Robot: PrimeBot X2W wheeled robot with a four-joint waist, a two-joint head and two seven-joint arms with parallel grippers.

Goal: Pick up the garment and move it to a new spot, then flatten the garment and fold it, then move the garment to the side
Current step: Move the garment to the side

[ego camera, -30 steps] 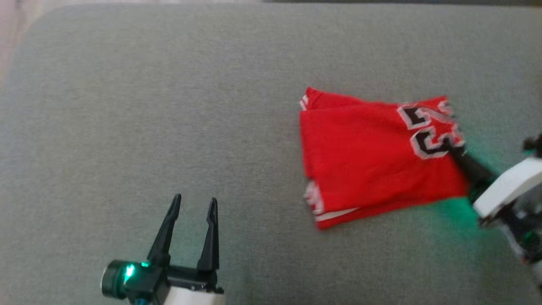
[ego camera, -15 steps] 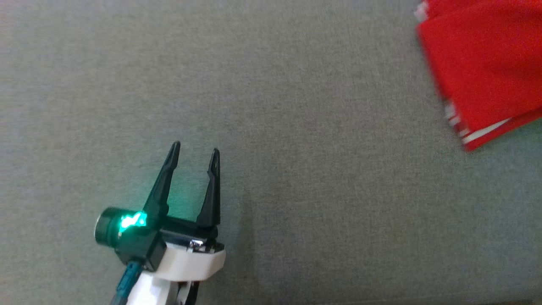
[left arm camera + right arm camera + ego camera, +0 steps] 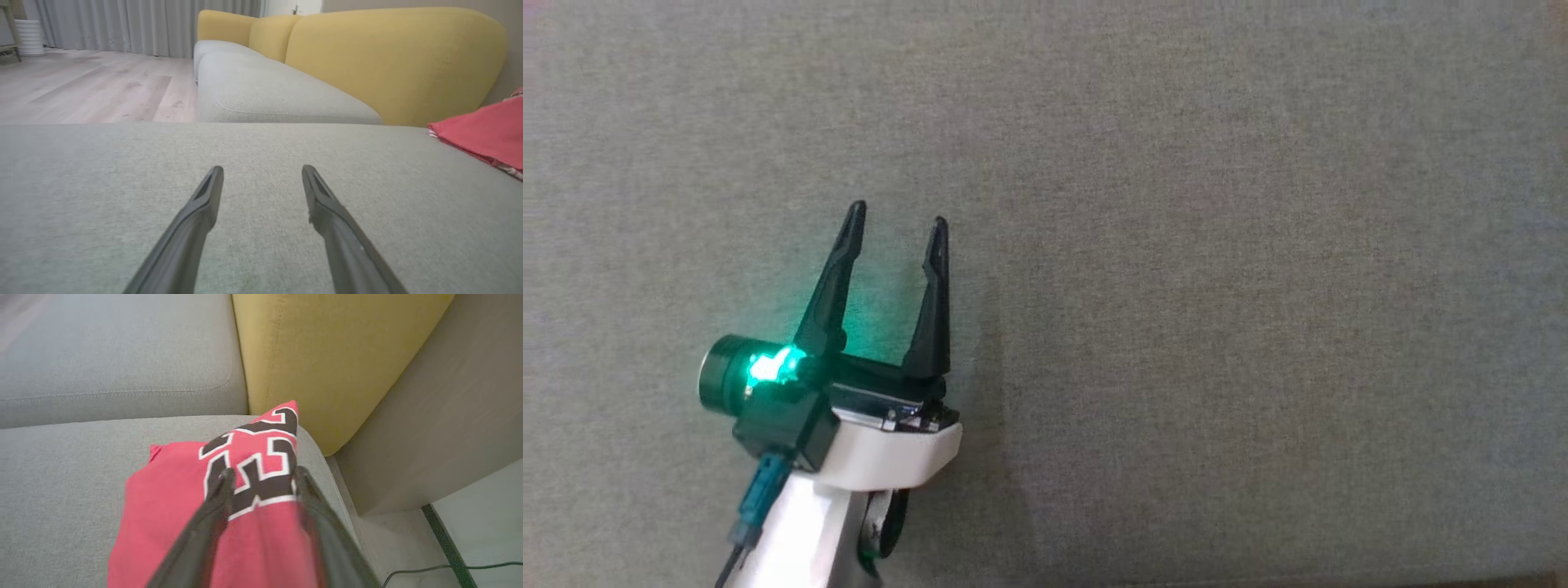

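The left end effector [image 3: 898, 214] carries two long, dark, tapering fingers [image 3: 831, 286] on a black base. A glossy white wrist housing [image 3: 890, 457] sits directly behind that base. Left of the wrist housing: a dark cylindrical module [image 3: 717, 384] with a green light [image 3: 768, 367]. Below its left edge: a teal connector [image 3: 758, 498]. The right end effector [image 3: 263, 473] has matching matte dark fingers.

Home living room, grey-cushioned sofa [image 3: 265, 94] with yellow backrests [image 3: 388, 61], pale wood floor [image 3: 81, 90], long grey curtains [image 3: 122, 24]
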